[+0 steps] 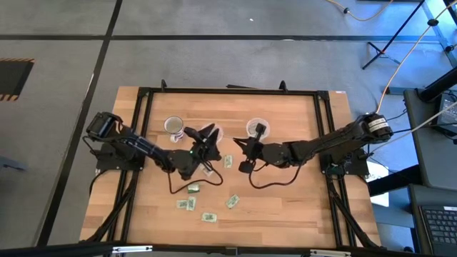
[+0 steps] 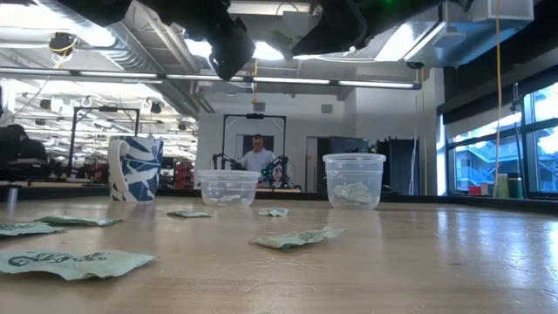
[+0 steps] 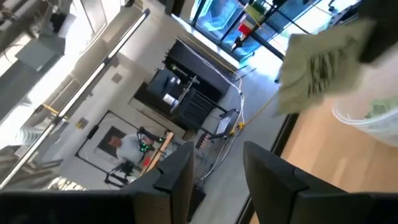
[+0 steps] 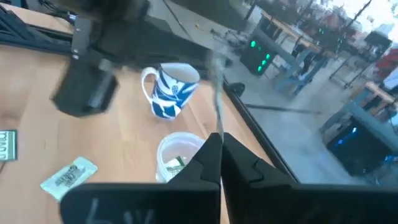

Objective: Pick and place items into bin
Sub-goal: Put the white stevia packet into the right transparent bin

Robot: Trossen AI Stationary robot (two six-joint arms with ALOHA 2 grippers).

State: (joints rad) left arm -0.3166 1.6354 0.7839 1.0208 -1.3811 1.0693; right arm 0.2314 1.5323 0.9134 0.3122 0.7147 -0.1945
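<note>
**Entry: two pincers at the tubs, one packet pinched in the air**

- **Left pincer** (image 1: 205, 140): hangs at the near rim of the left tub (image 2: 228, 186). Fingers stand apart, gripping nothing. In its wrist view a pale-green airborne packet (image 3: 314, 65) shows beyond the fingers, just over the tub's clear rim. It is held by the right pincer.
- **Right pincer** (image 1: 245, 153): fingers pressed together. A thin pale sliver, the pinched packet (image 4: 217, 93), stands up from between them, the same packet seen edge-on.
- **Key relation**: on the high view the right tub (image 1: 250, 127) lies at about 1 o'clock from the right pincer, near but not under it. The pinched packet's long axis runs upright, along the fingers. The likely carry is short, toward 1 o'clock. The right arm is the nearer to this tub.
- **Loose packets** (image 1: 193, 188): about seven, flat on the surface (image 1: 285, 207), between 4 and 6 o'clock from the left pincer, one (image 1: 228, 160) lying between the two pincers. The left arm is nearer to most.
- **Mug** (image 1: 173, 126): blue-and-white, at 9 o'clock of the left tub, apart from it.
- **Not legible**: the left tub is largely covered by the pincer from above. The airborne packet is smeared. The low view cuts off both pincers at its top edge.
</note>
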